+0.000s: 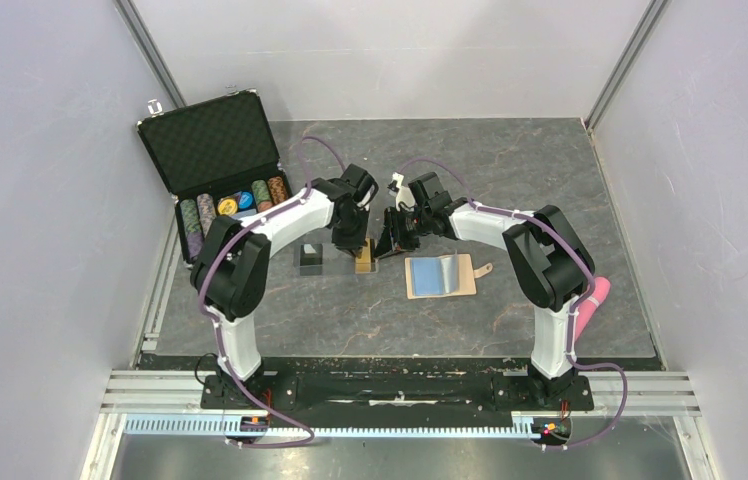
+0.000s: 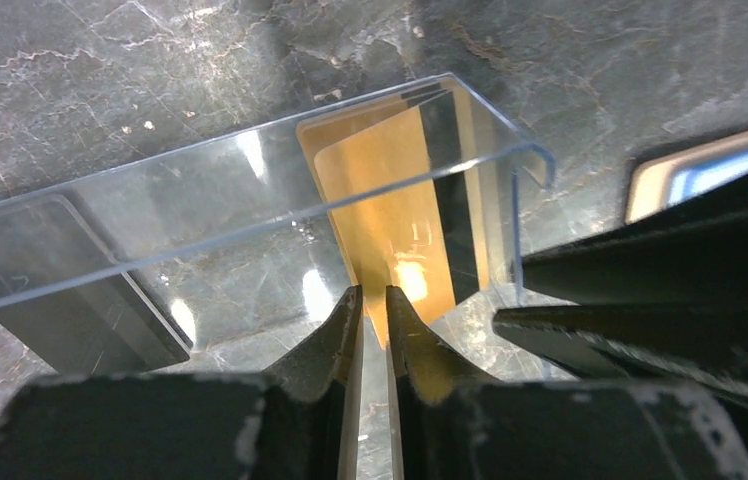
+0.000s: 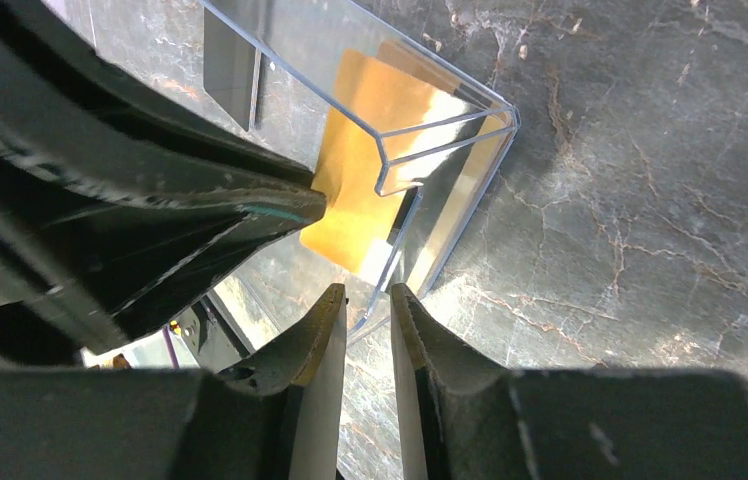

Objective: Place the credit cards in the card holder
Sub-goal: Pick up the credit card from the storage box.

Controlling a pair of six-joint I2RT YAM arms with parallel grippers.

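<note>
The gold-orange card point(image 2: 400, 215) stands in a clear plastic sleeve point(image 2: 250, 190). My left gripper point(image 2: 374, 295) is shut on the card's lower edge. The black card point(image 2: 80, 305) stands at the sleeve's other end. In the right wrist view my right gripper point(image 3: 368, 292) is closed narrowly around the sleeve's clear wall point(image 3: 430, 130), next to the gold card point(image 3: 360, 150). In the top view both grippers, left point(image 1: 355, 250) and right point(image 1: 391, 243), meet at the sleeve. The tan card holder point(image 1: 440, 275) lies open just right of them, blue lining up.
A black foam-lined case point(image 1: 212, 135) with rows of poker chips point(image 1: 235, 205) stands open at the back left. A pink object point(image 1: 593, 300) lies by the right arm's base. Grey walls enclose the table on three sides.
</note>
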